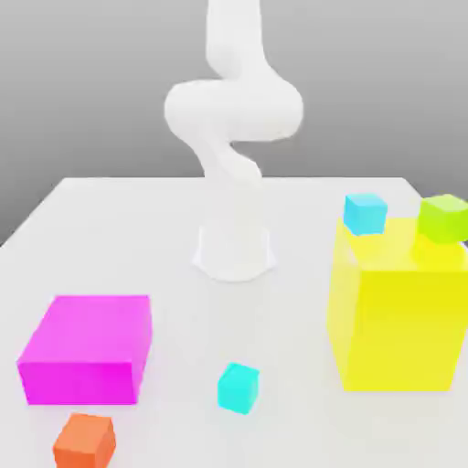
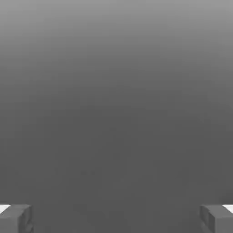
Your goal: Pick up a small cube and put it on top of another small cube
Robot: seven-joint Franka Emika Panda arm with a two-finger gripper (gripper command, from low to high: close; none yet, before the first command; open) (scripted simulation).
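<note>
In the exterior view I see two cubes (image 1: 365, 214) on the tall box (image 1: 398, 320) at right, one between boxes, one before the low box (image 1: 89, 347) at left.

Exterior view from opposite the arm (image 1: 235, 137), facing its base, slightly above the pale surface (image 1: 183, 366).

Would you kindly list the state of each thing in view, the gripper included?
Gripper: open, nothing between its fingers.
Orange cube: on the table, not stacked.
Turquoise cube: on the table, not stacked.
Blue cube: on the yellow block.
Green cube: on the yellow block.
Magenta block: nothing on top.
</note>
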